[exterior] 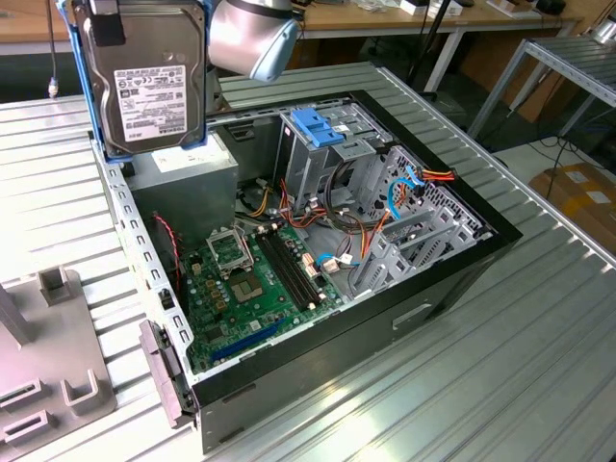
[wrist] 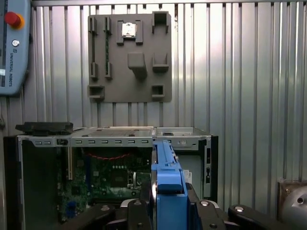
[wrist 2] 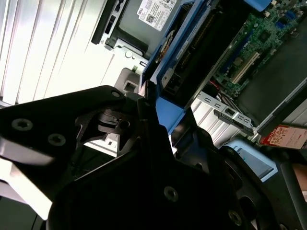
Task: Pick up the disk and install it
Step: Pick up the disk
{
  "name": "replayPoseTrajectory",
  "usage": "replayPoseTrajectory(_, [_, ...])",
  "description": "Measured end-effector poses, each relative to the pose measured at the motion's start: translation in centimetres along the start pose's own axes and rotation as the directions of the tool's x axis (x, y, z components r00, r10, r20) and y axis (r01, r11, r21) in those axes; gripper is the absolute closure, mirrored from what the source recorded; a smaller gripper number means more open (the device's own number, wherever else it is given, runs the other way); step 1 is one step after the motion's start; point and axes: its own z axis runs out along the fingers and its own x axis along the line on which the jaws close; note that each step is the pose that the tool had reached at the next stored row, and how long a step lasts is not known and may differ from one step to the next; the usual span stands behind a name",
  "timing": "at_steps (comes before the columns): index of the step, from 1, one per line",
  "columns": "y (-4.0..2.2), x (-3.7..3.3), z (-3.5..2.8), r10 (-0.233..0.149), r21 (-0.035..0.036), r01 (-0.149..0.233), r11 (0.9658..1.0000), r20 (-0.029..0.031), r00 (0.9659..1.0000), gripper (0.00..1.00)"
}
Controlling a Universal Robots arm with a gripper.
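The arm's silver wrist joint (exterior: 252,38) sits high at the exterior view's upper left, while the black pincer (wrist: 168,208), seen in the first wrist view, is clamped from both sides on the blue-railed disk (exterior: 154,87), held upright.

So the bench (exterior: 500,366) is one of those ribbed aluminium tops, with slats running its whole length. Lying on its side on it is an open black PC case (exterior: 289,371), motherboard facing up. Near the case, toward the exterior view's left, a grey fixture plate (exterior: 38,346) with raised pockets and slots lies flat on the slats too. In the first wrist view, a light-blue pendant (wrist: 12,48) with a red button sits at the edge of the ribbed top.
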Motion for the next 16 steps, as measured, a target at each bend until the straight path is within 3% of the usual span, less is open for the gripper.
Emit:
replayPoseTrajectory(7, [-1.86, -0.03, 0.06, 0.000, 0.0001, 0.000, 1.0000, 0.0000, 1.0000, 0.63])
replayPoseTrajectory(11, [-3.53, -0.05, 0.11, 0.000, 0.0000, 0.000, 1.0000, 0.0000, 1.0000, 0.63])
replayPoseTrajectory(16, [-5.05, -0.08, 0.16, 0.000, 0.0000, 0.000, 1.0000, 0.0000, 1.0000, 0.63])
